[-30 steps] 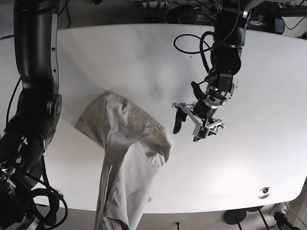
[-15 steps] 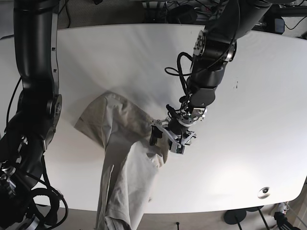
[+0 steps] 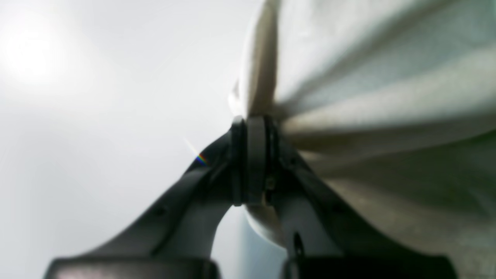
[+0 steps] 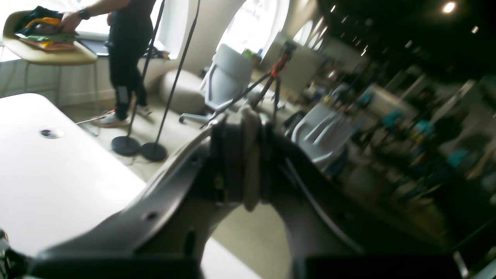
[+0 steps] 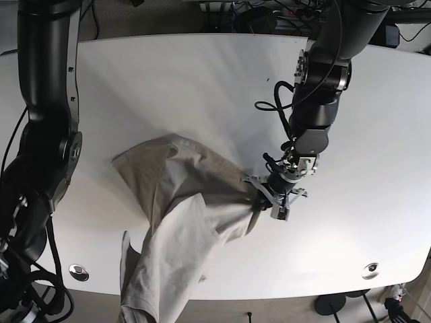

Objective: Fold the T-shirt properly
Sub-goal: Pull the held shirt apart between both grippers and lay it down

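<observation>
1. The left gripper has its jaws clamped on a fold of the crumpled beige cotton T-shirt; the left wrist view shows cloth pinched between the pads.
2. The right gripper has its jaws pressed together on a thin strip of pale fabric.
3. From the left jaws the shirt trails across the white oval table and rises to the right gripper, held high above it.
</observation>
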`<state>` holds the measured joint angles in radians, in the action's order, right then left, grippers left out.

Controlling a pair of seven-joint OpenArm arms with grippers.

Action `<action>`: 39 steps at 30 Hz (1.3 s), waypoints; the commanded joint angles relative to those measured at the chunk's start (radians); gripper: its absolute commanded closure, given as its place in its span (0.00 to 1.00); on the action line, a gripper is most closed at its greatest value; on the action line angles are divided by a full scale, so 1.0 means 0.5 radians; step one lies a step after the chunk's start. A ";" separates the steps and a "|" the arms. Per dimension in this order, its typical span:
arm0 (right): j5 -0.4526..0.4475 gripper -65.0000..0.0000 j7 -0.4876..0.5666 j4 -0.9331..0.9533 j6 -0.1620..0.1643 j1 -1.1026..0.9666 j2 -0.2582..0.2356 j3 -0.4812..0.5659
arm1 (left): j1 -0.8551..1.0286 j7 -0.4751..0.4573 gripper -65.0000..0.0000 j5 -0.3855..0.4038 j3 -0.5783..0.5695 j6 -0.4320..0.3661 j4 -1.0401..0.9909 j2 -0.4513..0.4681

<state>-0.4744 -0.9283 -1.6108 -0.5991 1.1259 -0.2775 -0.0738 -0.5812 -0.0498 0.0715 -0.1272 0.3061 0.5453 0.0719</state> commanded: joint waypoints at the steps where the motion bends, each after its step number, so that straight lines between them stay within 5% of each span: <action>1: 0.057 0.96 0.155 0.139 0.031 0.082 -0.017 -0.047 | -0.070 0.083 1.00 0.018 0.004 -0.003 0.224 0.054; 9: 0.478 0.96 0.846 1.204 0.028 0.359 0.004 -0.044 | -0.300 0.595 1.00 0.015 0.320 0.031 0.761 0.251; 14: 0.484 0.96 1.057 1.722 0.031 0.359 -0.014 -0.056 | -0.641 0.825 1.00 0.006 0.529 0.206 0.890 0.404; 20: 0.462 0.96 1.051 1.716 0.031 0.359 -0.017 -0.075 | -0.849 1.105 1.00 0.018 0.538 0.218 1.255 0.573; 26: 0.462 0.96 0.922 1.551 0.018 0.355 -0.076 -0.354 | -0.432 1.175 1.00 0.018 0.655 0.221 1.651 0.564; 31: 0.459 0.96 0.864 1.035 0.024 -0.335 -0.082 -0.388 | 0.038 1.175 1.00 0.018 0.827 0.325 1.842 0.554; 36: 0.447 0.96 0.852 0.556 0.015 -1.308 -0.073 -0.646 | 0.624 1.172 1.00 0.015 1.085 0.436 2.059 0.462; 39: 0.254 0.96 0.852 0.455 0.021 -1.710 -0.039 -0.744 | 0.882 1.172 1.00 0.015 1.161 0.485 2.151 0.416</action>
<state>-0.3321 -0.5282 -1.3613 -0.5842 0.2440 -0.2836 -0.4454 -0.1192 0.5602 0.0742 0.4473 0.5583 1.5982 0.2619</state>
